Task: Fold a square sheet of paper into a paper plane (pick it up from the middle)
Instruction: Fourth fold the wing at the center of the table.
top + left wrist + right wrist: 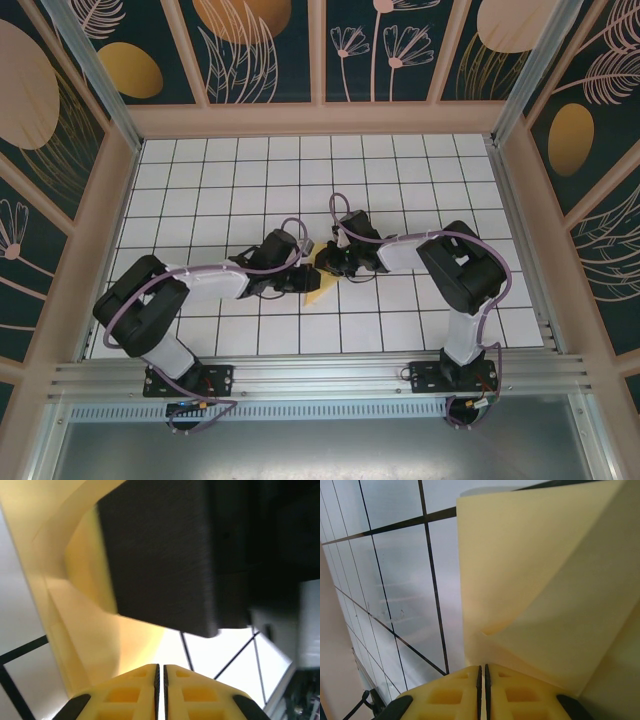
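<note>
The square sheet of paper (pixel 322 291) is pale yellow and partly folded. It lies on the white grid table between the two arms, with a pointed corner showing below the grippers. My right gripper (pixel 330 266) is slightly open at it; in the right wrist view the sheet (pixel 535 580) rises straight from the tips (pixel 482 669), with a triangular flap and a crease. My left gripper (pixel 304 279) meets it from the left and is slightly open, with no paper showing in the slit. The sheet (pixel 75 605) curls up just left of its tips, under the right gripper's black body (pixel 160 555).
The white grid table (pixel 250 180) is walled by a pink frame (pixel 320 118) at the back and sides. An aluminium rail (pixel 320 378) with both arm bases runs along the near edge. Purple cables loop over both arms.
</note>
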